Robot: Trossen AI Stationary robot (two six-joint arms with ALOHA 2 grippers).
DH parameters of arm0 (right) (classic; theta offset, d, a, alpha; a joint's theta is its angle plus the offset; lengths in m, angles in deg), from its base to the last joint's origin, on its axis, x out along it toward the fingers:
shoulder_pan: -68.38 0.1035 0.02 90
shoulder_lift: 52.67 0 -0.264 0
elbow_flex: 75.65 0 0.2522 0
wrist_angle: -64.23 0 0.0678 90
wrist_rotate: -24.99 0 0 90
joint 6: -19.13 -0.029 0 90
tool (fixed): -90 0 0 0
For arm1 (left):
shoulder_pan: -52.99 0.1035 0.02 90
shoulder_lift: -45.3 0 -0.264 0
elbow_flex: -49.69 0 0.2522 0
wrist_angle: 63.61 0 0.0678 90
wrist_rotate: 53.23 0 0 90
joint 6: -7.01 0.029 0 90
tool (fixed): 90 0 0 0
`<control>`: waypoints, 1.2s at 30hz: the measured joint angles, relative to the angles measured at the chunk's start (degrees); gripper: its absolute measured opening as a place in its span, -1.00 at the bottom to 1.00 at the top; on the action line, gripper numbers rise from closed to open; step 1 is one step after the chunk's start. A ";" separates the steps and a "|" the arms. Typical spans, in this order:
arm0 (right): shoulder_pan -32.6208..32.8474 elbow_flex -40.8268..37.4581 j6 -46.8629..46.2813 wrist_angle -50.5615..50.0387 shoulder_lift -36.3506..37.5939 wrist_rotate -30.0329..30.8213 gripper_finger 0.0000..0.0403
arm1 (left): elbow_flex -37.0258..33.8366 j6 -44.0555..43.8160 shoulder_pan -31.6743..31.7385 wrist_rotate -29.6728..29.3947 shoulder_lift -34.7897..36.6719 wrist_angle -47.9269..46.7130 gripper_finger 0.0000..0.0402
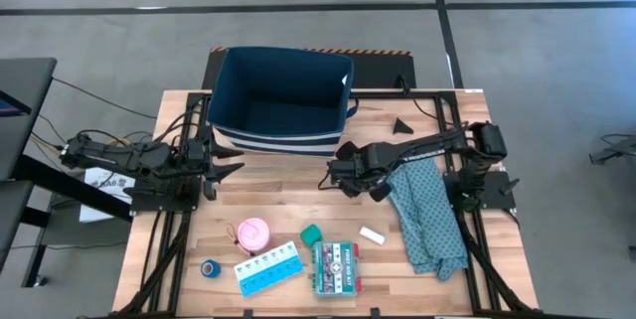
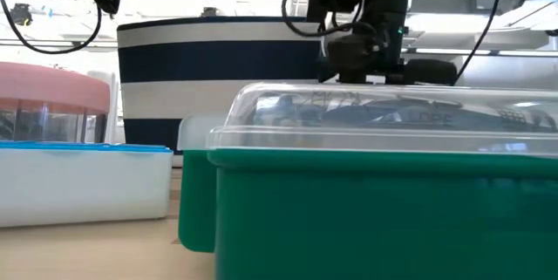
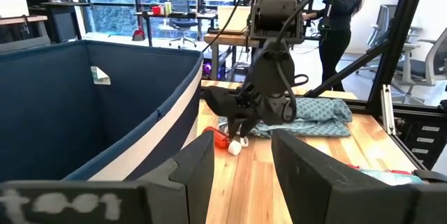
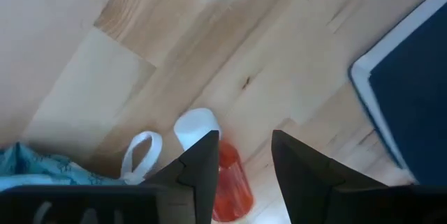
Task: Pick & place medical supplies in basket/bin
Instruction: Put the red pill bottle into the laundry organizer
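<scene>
The bottle, orange-red with a white cap, lies on its side on the counter just in front of the bin, near the edge of the patterned cloth. In the right wrist view it sits directly below the gap between the fingers, with a white loop beside it. In the left wrist view the bottle shows under the right arm, apart from its fingertips.

The right hand hovers over the middle of the counter above the bottle, fingers narrowly parted and holding nothing. The left hand waits at the left front corner of the bin, fingers also parted and empty.

The navy bin, with white stripes up its side to just below the rim, stands at the far middle of the counter; no supplies can be seen inside it.

The other supplies lie along the near edge: a round clear case with a pink lid, a blue roll, a light-blue organizer, a small teal piece, a green-red box and a small white piece. In the low view a green box with a clear lid fills the foreground.

A person stands in the room beyond.
</scene>
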 joint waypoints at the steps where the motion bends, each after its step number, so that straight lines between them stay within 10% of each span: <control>1: 0.15 0.07 0.05 0.01 -0.01 0.02 -0.37 | 0.00 -0.02 -0.01 0.02 0.01 -0.01 -0.33; 24: -0.95 0.07 -9.39 -0.31 -0.07 0.17 -0.42 | 0.00 0.49 -0.01 0.02 0.01 -0.07 -0.33; 36: -0.35 0.09 -8.69 0.39 -0.72 -0.17 -0.05 | 0.00 0.55 0.00 0.00 0.01 -0.08 -0.33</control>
